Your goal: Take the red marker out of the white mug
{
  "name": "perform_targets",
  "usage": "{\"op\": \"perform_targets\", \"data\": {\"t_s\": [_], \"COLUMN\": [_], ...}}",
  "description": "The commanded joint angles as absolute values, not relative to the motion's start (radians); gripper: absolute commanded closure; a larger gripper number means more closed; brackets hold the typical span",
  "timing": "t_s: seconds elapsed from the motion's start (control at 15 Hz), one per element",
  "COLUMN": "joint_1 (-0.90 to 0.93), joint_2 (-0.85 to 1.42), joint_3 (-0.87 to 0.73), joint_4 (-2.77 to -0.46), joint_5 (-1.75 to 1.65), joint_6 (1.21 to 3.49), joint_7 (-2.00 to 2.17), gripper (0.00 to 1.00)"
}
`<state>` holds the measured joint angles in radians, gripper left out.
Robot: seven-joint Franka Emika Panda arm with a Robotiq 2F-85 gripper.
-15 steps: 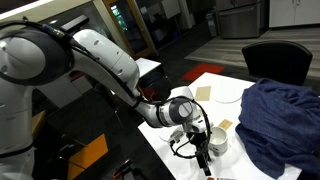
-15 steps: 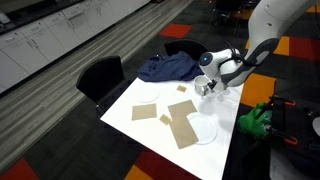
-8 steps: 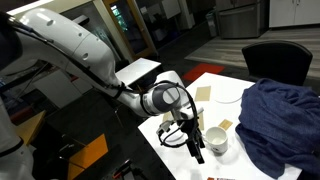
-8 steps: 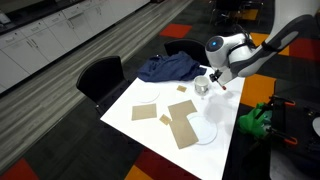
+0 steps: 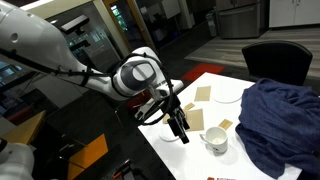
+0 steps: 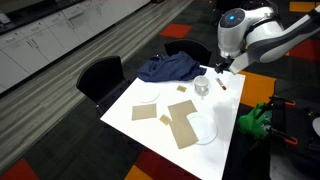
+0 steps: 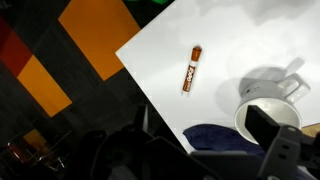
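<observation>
Frankly, label on red marker [image 7: 189, 70] is readable.

Marker [image 7: 190, 70]: lying flat on tabletop [image 7: 230, 30], near its edge, apart from mug [image 7: 270, 115]. Mug: upright on tabletop. Cloth heap [image 6: 168, 68]: on tabletop, just beside mug.

White worktop [image 6: 150, 130] stands on dark carpet [image 6: 60, 140] with orange and red tiles. Black chair [image 6: 100, 75] beside it. Cabinets [image 6: 50, 35] line the wall.
</observation>
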<state>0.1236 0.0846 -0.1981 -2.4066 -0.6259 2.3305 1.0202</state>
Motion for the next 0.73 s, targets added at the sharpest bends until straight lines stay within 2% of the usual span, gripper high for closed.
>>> {"op": "perform_targets", "data": {"t_s": [0.0, 0.67], "joint_1": [0.072, 0.039], "joint_2": [-0.015, -0.004], "joint_3": [-0.123, -0.077], "joint_4": [-2.439, -2.418], "joint_5": [-0.588, -0.583], "joint_6": [2.286, 2.298], "joint_7": [0.922, 0.907], "gripper": [0.00, 0.00]}}
